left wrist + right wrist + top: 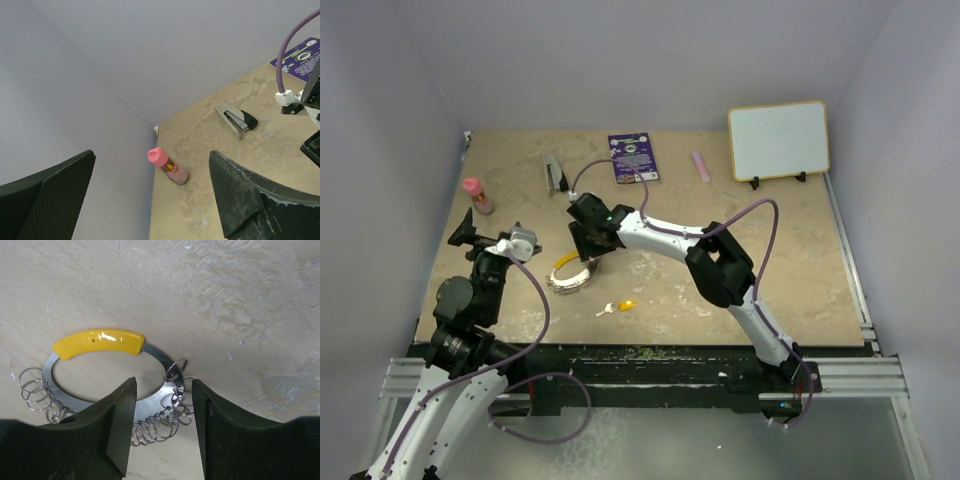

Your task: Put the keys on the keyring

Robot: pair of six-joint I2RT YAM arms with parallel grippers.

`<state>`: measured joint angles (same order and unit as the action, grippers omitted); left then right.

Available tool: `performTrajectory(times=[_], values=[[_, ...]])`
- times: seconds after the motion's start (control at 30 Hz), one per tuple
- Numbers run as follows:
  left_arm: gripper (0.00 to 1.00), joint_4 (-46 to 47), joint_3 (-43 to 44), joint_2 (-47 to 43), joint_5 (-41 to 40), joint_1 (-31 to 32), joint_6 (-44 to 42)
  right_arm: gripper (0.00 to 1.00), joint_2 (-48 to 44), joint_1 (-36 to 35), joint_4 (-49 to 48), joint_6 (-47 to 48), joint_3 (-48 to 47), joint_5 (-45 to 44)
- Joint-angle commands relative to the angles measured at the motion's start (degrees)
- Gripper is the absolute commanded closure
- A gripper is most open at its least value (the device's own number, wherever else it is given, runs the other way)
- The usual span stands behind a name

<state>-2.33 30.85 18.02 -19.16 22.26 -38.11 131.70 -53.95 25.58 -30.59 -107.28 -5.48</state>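
Observation:
The keyring (569, 277) lies flat on the table, left of centre. It is a silvery band (157, 356) with a yellow sleeve (99, 342) and several small wire rings (170, 417) threaded on it. My right gripper (163, 385) hangs just above it, open, its fingers astride the band's right side with a gap on each side. In the top view the right gripper (588, 246) is at the ring's far edge. A small key (618, 306) with a yellow head lies loose to the ring's right. My left gripper (470, 232) is raised at the left, open and holding nothing (152, 156).
A pink-capped bottle (475, 195) (168, 167) stands by the left wall. A grey-and-black stapler (555, 172) (236, 119) lies at the back left, with a purple card (633, 158), a pink stick (701, 166) and a small whiteboard (779, 140) further along the back.

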Motion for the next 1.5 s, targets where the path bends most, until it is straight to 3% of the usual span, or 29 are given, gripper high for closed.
performTrajectory(times=[0.0, 0.1, 0.23, 0.4, 0.5, 0.67, 0.83, 1.07, 1.3, 1.37, 1.47], values=[[0.02, 1.41, 0.02, -0.51, -0.05, -0.07, 1.03, 0.5, 1.1, 0.16, 1.41, -0.92, -4.29, -2.97], [0.02, 1.47, -0.26, -0.68, 0.12, -0.11, 0.72, 0.58, 1.51, 0.16, 0.92, -0.38, -4.53, -2.96], [0.02, 1.28, -0.69, -0.86, 0.34, -0.05, 0.63, 0.82, 1.22, 0.15, 0.92, 0.18, -3.38, -3.26], [0.02, 1.09, -0.7, -0.74, 1.54, -0.07, 1.44, 1.0, -2.34, 0.16, -0.66, 1.38, 1.94, -4.56], [0.02, -0.22, 0.24, -0.38, 4.73, -0.04, 3.01, 1.0, -8.11, 0.16, -6.29, 5.1, 9.51, -4.96], [0.02, -5.56, 3.98, 1.58, 17.84, -0.04, 9.66, 1.0, -22.76, 0.43, -23.21, 14.01, 26.59, -1.29], [0.02, -9.05, 8.18, 5.92, 30.34, -0.04, 16.6, 1.0, -36.63, 0.43, -31.5, 24.29, 37.07, 5.35], [0.02, -8.75, 7.91, 9.02, 48.33, -0.03, 20.56, 1.0, -49.58, 0.34, -32.98, 33.07, 42.76, 16.29], [0.02, -1.21, 4.63, 12.22, 60.68, -0.08, 29.12, 1.0, -56.18, -2.63, -30.24, 33.16, 43.3, 12.57], [0.02, -0.89, 3.67, 12.11, 61.93, -0.06, 29.43, 1.0, -57.32, -3.87, -29.96, 32.61, 43.23, 11.0], [0.02, -1.87, 3.55, 11.22, 57.42, -0.1, 27.71, 1.0, -59.14, -4.78, -29.41, 31.8, 43.21, 10.84]])
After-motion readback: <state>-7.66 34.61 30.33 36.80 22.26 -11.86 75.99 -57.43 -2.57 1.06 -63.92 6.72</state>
